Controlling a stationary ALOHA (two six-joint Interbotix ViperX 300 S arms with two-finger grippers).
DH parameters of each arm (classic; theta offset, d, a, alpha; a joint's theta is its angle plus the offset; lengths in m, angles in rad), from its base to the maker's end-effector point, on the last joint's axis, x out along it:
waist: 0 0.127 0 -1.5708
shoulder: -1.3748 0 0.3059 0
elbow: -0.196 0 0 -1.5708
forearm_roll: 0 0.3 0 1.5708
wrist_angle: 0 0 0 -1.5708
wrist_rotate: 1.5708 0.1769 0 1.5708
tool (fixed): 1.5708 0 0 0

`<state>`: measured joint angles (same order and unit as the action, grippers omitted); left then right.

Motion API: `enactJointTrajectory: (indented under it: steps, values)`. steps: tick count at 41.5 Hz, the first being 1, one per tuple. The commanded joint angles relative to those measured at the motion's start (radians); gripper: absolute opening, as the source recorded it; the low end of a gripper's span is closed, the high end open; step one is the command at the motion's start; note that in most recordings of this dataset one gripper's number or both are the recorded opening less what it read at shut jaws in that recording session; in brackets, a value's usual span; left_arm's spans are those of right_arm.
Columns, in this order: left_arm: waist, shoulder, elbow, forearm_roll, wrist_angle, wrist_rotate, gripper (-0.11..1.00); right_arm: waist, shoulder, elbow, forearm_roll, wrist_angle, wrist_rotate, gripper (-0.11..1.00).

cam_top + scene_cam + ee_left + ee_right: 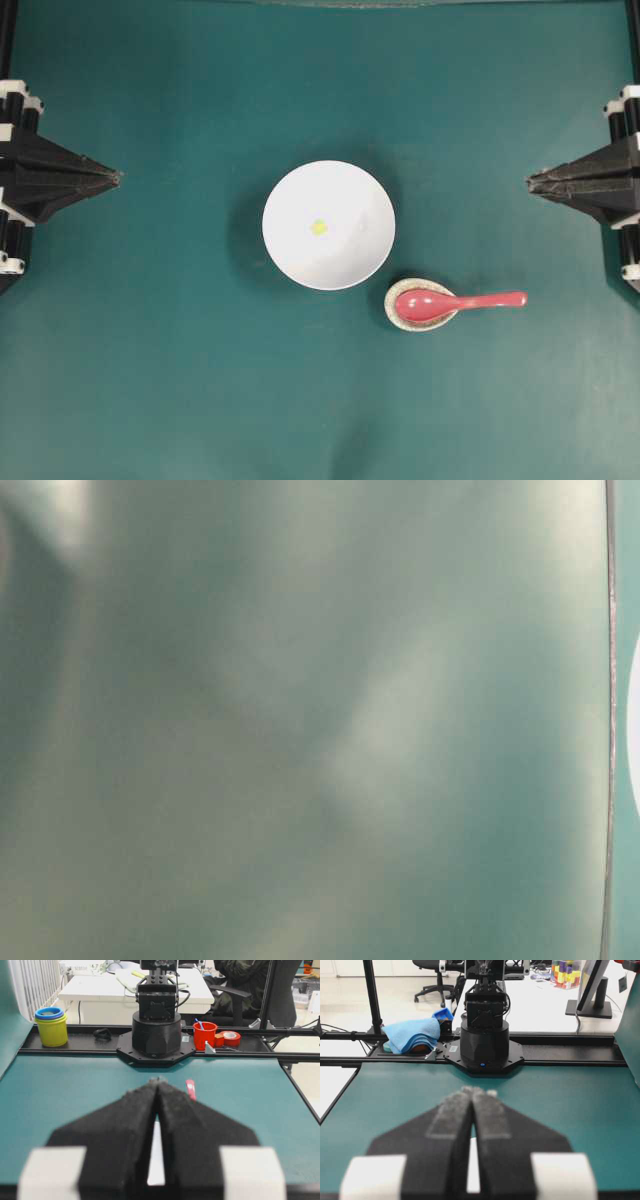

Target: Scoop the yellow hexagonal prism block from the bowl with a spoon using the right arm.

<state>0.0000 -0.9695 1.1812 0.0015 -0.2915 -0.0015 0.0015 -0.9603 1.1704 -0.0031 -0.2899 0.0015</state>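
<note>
Seen from overhead, going left to right: your left gripper [117,177] waits at the table's left edge, its fingers pressed together on nothing. In the middle sits the white bowl [290,255], with the yellow hexagonal prism block [318,227] lying near its centre. Just right of the bowl and a little nearer the lower edge, the red-pink spoon [455,302] rests with its scoop in a speckled spoon rest [404,321], its handle pointing right toward your right arm. At the far right, your right gripper [529,181] is also pressed shut and empty, well apart from the spoon.

To begin well, you would probably spread the right fingers first, then take the handle near its free end, keeping the scoop level. No brand, label or writing is legible on the things on the table.
</note>
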Motion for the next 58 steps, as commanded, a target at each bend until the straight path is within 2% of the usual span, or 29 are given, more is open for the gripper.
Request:
enactJointTrajectory:
  steps: [1, 2, 3, 24, 27, 35, 39, 50, 58]
  values:
    - [-0.003, 0.014, -0.017, 0.011, 0.008, -0.005, 0.0, 0.006, 0.008, -0.018, 0.0, -0.003, -0.005, 0.0]
    - [-0.003, 0.014, -0.018, 0.011, 0.005, -0.003, 0.0, 0.005, 0.011, -0.02, 0.0, -0.002, -0.003, 0.0]
    - [-0.003, 0.014, -0.018, 0.011, 0.003, 0.0, 0.04, 0.005, 0.011, -0.02, 0.0, -0.002, -0.003, 0.0]
    - [-0.003, 0.014, -0.018, 0.012, -0.023, 0.006, 0.03, 0.005, 0.012, -0.018, 0.002, -0.002, 0.009, 0.01]
    - [-0.003, 0.014, -0.018, 0.012, -0.025, 0.006, 0.03, 0.006, 0.015, -0.018, 0.005, 0.0, 0.009, 0.08]
    - [-0.003, 0.014, -0.018, 0.012, -0.031, 0.009, 0.03, 0.005, 0.035, -0.014, 0.009, 0.025, 0.034, 0.47]
    - [0.003, 0.012, -0.018, 0.014, -0.031, 0.011, 0.03, 0.006, 0.061, -0.008, 0.008, 0.04, 0.058, 0.58]
    - [0.015, 0.014, -0.017, 0.014, -0.032, 0.011, 0.03, 0.051, 0.207, 0.015, 0.009, -0.002, 0.094, 0.56]
    - [0.017, 0.014, -0.017, 0.015, -0.031, 0.011, 0.03, 0.092, 0.33, 0.052, 0.029, -0.166, 0.094, 0.56]
